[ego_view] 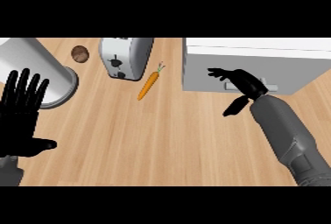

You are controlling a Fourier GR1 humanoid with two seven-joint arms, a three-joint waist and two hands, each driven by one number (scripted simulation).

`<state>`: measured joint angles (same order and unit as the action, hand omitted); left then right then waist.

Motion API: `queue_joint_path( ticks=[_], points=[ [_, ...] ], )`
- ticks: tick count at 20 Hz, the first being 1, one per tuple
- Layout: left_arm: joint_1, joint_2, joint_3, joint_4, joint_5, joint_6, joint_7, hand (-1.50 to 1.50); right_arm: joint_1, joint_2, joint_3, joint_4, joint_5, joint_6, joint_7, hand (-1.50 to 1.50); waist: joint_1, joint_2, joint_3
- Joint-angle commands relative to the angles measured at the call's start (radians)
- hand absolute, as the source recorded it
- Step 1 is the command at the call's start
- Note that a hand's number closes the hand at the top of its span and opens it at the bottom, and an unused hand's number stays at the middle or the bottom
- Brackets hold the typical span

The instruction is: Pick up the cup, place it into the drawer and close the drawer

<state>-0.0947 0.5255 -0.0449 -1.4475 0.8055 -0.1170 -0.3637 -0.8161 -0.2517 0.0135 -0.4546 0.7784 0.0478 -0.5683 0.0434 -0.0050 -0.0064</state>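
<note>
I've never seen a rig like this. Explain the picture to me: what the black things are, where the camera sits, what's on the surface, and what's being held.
The camera sits at a humanoid robot's head and looks steeply down at a wooden counter. The black shapes are its two hands on grey forearms. The left hand rests open at the left edge with its fingers up. The right hand is open and stretched toward the front of a white drawer cabinet, beside its handle. Neither hand holds anything.

On the counter are a silver toaster, a carrot, a small brown round object and a large grey cylinder that I cannot identify further.
</note>
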Motion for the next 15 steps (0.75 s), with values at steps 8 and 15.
queue_joint_path(
  ticks=[8, 15],
  points=[
    [-0.022, -0.013, -0.005, 0.006, -0.027, -0.010, 0.010, -1.50, -0.157, -0.140, -0.069, 0.228, 0.001, 0.045, -0.038, -1.50, 0.041, 0.039, 0.010],
    [-0.027, -0.011, 0.012, 0.068, -0.049, -0.053, -0.034, -1.50, -0.164, -0.092, -0.071, 0.263, 0.008, -0.002, -0.021, -1.50, 0.042, 0.043, 0.009]
  ],
)
